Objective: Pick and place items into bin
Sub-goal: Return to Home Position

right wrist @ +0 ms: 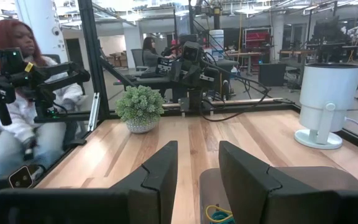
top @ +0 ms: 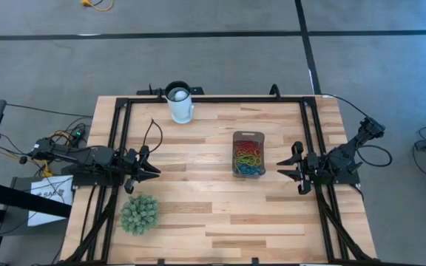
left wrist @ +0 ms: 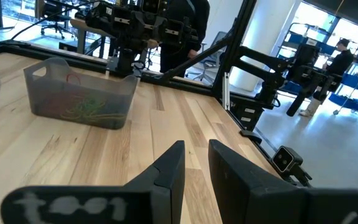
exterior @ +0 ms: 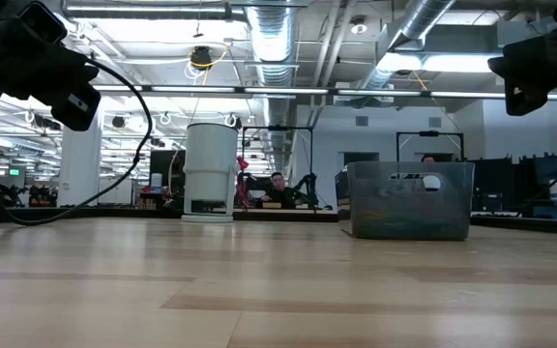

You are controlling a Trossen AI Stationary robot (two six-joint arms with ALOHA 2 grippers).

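The clear grey-tinted bin (top: 237,171) stands right of the table's middle, on its base. The items (top: 248,155), loops in red, yellow, green and blue, lie heaped inside it, and they show through its wall in the left wrist view (left wrist: 89,109). No loop shows on the bare wood. My left gripper (top: 154,169) hovers open at the table's left side, pointing toward the bin. My right gripper (top: 293,165) is open just right of the bin, level with it; the bin's near rim (right wrist: 303,177) and a few loops (right wrist: 219,214) show under its fingers.
A white cylindrical lamp (top: 180,102) stands near the far edge, left of centre. A green potted plant (top: 140,214) sits near the front left corner. A black frame runs along the left, right and far edges. People sit beyond the table (right wrist: 17,93).
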